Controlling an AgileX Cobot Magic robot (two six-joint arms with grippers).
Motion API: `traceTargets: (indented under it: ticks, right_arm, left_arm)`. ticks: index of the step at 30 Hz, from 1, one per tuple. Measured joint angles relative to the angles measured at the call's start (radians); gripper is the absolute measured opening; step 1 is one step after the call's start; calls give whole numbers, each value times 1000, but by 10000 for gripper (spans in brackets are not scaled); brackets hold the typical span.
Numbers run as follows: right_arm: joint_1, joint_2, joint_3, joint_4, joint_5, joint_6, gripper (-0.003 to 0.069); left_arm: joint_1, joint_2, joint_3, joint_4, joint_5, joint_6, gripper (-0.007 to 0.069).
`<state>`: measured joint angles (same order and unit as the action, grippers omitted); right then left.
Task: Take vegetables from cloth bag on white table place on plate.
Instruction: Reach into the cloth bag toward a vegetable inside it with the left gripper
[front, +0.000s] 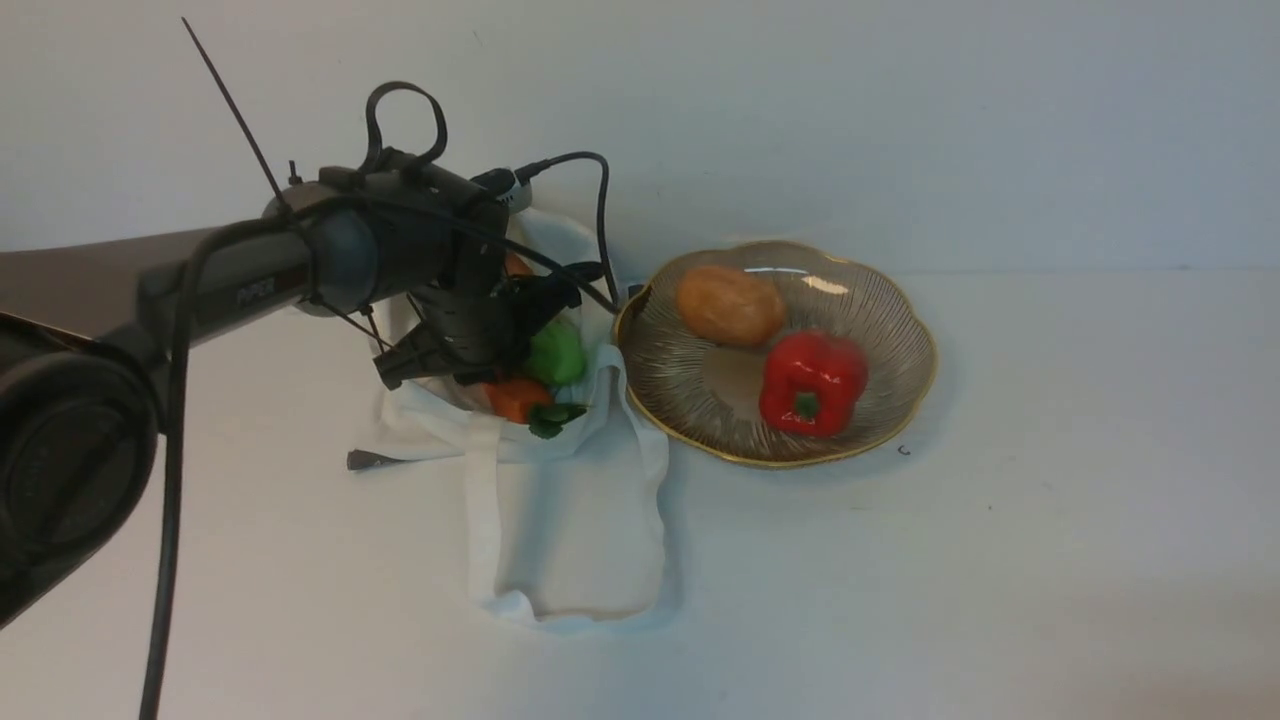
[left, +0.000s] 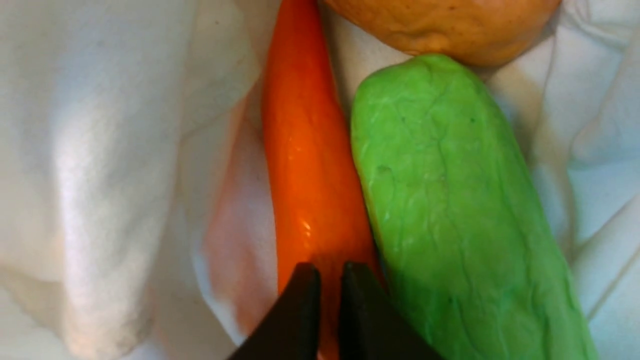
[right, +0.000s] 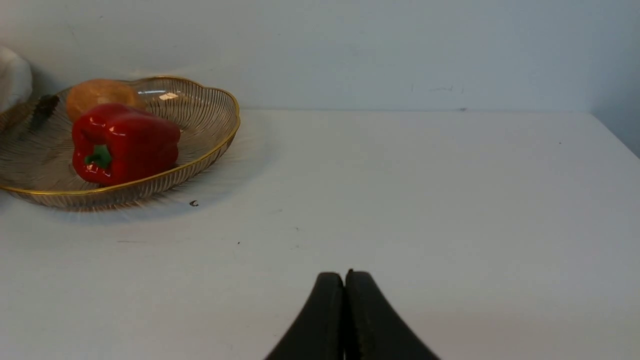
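The cloth bag (front: 570, 520) lies open on the white table (front: 1050, 520), left of the plate (front: 800, 462). In its mouth lie the orange carrot (front: 515, 397) with its green top and the green oblong vegetable (front: 556, 352). My left arm's wrist (front: 450, 310) hangs over the bag and hides its fingertips there. In the left wrist view my left gripper (left: 330, 272) is shut with a hairline gap, just above the carrot (left: 305, 165), with the green vegetable (left: 450, 200) beside it. My right gripper (right: 344, 280) is shut and empty above bare table.
The plate holds a red bell pepper (front: 812, 380) and a tan potato-like piece (front: 730, 305); both show in the right wrist view, where the plate's rim (right: 220, 145) is far off. Another tan rounded piece (left: 440, 25) lies deeper in the bag. A wall stands behind.
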<state>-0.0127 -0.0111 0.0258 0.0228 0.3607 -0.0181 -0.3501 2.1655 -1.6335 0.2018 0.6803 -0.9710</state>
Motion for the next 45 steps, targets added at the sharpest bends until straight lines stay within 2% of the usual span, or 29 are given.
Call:
traceTargets:
  ticks: [8, 12, 16, 17, 19, 24, 36, 38, 41, 45]
  right_arm:
    - [0, 0, 0, 0, 0, 0, -15]
    - [0, 0, 0, 0, 0, 0, -15]
    - [0, 0, 0, 0, 0, 0, -15]
    - [0, 0, 0, 0, 0, 0, -15]
    - [0, 0, 0, 0, 0, 0, -15]
    - [0, 0, 0, 0, 0, 0, -15]
    - [0, 0, 0, 0, 0, 0, -15]
    - [0, 0, 0, 0, 0, 0, -15]
    - [0, 0, 0, 0, 0, 0, -15]
    - [0, 0, 0, 0, 0, 0, -15]
  left_arm:
    - [0, 0, -2, 1, 3, -6, 45]
    - [0, 0, -2, 4, 14, -12, 123]
    - [0, 0, -2, 8, 24, -41, 245]
    - [0, 0, -2, 8, 24, -42, 251]
    - [0, 0, -2, 8, 25, -48, 328]
    - [0, 0, -2, 8, 25, -56, 409]
    - [0, 54, -1, 5, -29, -87, 418]
    - [0, 58, -1, 10, -29, -91, 398]
    - [-1, 53, -1, 24, -22, -81, 316]
    - [-1, 13, 7, 27, 5, -6, 309]
